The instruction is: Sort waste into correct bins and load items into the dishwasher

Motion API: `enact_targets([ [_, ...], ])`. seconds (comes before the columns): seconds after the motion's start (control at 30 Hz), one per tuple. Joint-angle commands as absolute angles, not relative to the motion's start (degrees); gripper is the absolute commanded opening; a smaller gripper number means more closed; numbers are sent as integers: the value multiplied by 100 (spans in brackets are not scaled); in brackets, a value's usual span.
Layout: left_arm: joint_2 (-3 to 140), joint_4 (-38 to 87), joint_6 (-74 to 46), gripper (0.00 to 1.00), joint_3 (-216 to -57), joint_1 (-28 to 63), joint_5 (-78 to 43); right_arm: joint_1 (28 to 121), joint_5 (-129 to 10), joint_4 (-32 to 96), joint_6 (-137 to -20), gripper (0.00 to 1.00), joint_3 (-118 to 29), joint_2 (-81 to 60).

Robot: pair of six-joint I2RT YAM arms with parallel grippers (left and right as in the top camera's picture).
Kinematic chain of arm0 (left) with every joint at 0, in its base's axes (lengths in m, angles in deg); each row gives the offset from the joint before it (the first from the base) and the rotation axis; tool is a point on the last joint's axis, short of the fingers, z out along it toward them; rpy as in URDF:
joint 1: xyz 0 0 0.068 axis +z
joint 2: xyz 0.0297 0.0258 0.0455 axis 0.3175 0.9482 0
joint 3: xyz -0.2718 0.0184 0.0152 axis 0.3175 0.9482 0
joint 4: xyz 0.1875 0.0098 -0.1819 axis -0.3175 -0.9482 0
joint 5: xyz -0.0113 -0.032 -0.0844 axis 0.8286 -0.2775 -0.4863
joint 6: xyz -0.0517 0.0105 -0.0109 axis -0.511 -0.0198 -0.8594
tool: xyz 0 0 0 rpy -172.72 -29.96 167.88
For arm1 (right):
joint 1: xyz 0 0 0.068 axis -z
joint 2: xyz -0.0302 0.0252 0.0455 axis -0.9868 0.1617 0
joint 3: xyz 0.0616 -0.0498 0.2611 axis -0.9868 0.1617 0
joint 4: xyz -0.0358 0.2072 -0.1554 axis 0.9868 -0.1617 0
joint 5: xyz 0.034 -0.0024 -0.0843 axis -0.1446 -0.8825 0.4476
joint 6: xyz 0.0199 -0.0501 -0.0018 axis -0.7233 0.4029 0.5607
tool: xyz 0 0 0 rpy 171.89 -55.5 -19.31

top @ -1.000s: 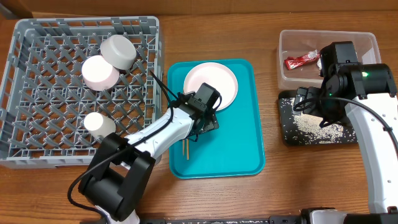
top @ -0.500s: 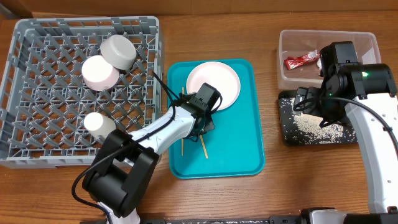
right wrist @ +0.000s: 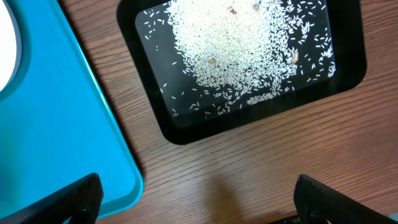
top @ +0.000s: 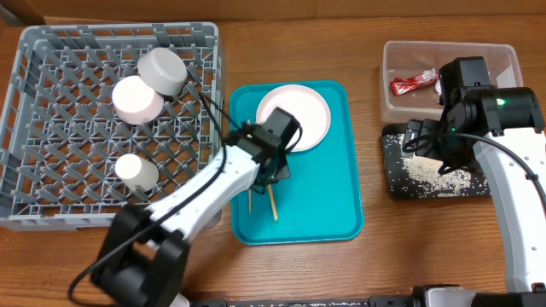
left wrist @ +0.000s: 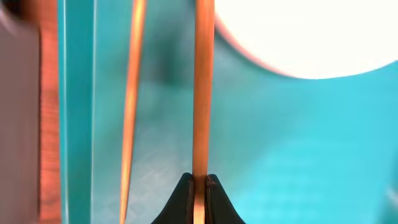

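Observation:
My left gripper (top: 274,167) is over the teal tray (top: 324,196), just below the white plate (top: 304,113). In the left wrist view the left gripper (left wrist: 199,182) is shut on one wooden chopstick (left wrist: 203,93), while a second chopstick (left wrist: 132,93) lies loose to its left. The grey dishwasher rack (top: 111,31) holds a pale grey bowl (top: 162,71), a pinkish bowl (top: 137,100) and a small white cup (top: 136,170). My right gripper (right wrist: 199,194) hangs open over the black tray (right wrist: 155,118) of rice (right wrist: 242,56). The red wrapper (top: 414,83) lies in the clear tub (top: 503,60).
The teal tray's corner (right wrist: 74,124) sits close to the left of the black tray. The rack's right wall stands right beside the teal tray's left edge. Bare wooden table runs along the front.
My left gripper has shut on a chopstick, and the two chopsticks now lie apart on the teal tray. The left arm has shifted slightly left. The right arm has not moved.

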State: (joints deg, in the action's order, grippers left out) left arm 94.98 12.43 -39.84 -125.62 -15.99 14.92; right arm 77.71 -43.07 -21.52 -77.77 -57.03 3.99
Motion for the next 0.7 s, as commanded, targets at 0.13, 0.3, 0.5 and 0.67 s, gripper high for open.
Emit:
enact_targets([
  [0.13, 8549, 830, -1908, 4, -13493, -635, 1228, 7789, -4285, -2124, -7804, 100, -5843, 342],
  [0.3, 8551, 1031, -927, 4, -13630, 154, 1256, 7789, -4285, -2126, -7806, 100, -5843, 342],
  [0.5, 8836, 1121, -782, 4, -13624, 663, 1536, 7789, -4285, -2130, -7806, 100, -5843, 342],
  [0.67, 9288, 1127, -522, 4, -13624, 698, 1556, 7789, -4285, -2146, -7806, 100, -5843, 342],
])
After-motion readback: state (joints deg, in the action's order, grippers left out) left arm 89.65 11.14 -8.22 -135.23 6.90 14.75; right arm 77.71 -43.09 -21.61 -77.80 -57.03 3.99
